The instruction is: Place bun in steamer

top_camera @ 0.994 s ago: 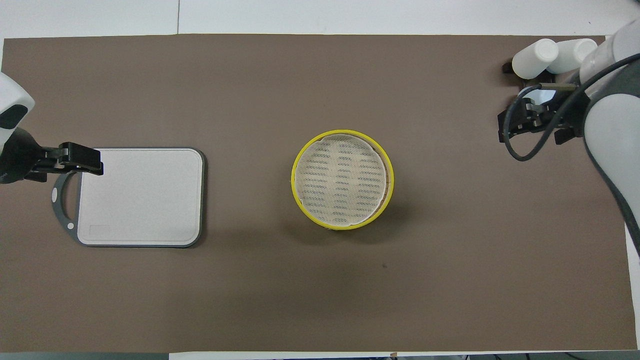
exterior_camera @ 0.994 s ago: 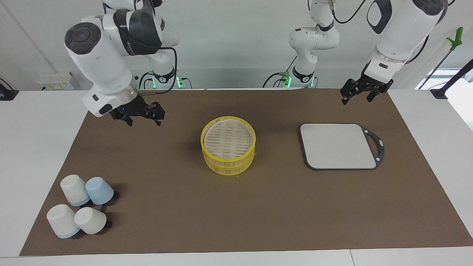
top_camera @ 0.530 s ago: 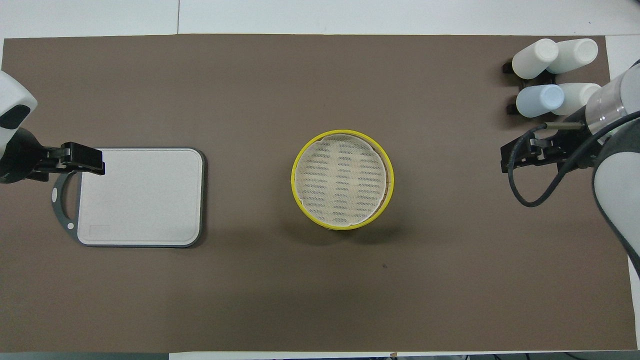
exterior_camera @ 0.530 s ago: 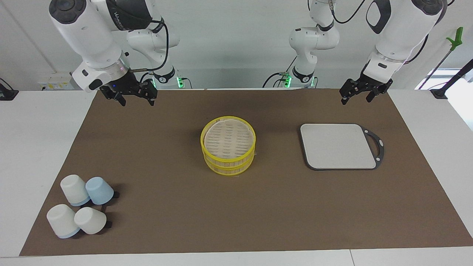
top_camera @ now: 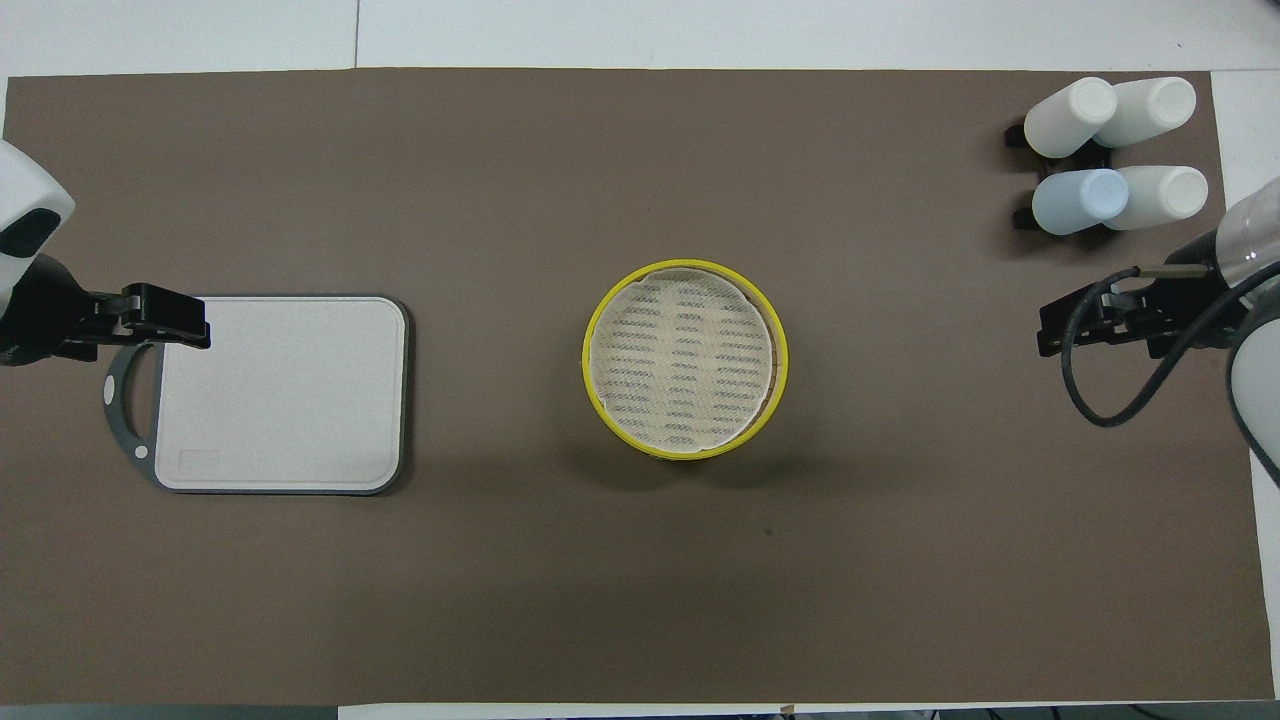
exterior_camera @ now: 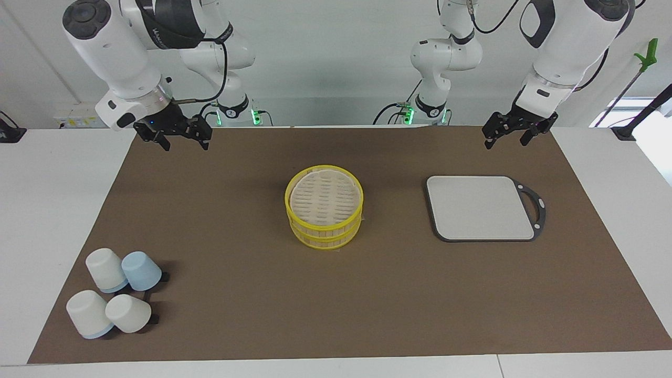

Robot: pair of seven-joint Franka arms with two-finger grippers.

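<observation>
The steamer (exterior_camera: 324, 212) (top_camera: 685, 358), a round two-tier basket with yellow rims and a slotted beige top, stands at the middle of the brown mat. No bun shows in either view; it is hidden or out of view. My right gripper (exterior_camera: 186, 146) (top_camera: 1046, 335) hangs open and empty in the air over the mat at the right arm's end. My left gripper (exterior_camera: 506, 142) (top_camera: 198, 328) hangs open and empty over the mat by the grey board's handle corner. Neither gripper touches anything.
A flat grey board (exterior_camera: 478, 207) (top_camera: 280, 390) with a dark handle lies at the left arm's end. Several white and pale blue cups (exterior_camera: 113, 291) (top_camera: 1110, 150) stand upside down on a rack at the right arm's end, farther from the robots than the steamer.
The right arm has drawn back toward its base, uncovering the cups in the overhead view. The left arm has stayed still. Both grippers stayed open.
</observation>
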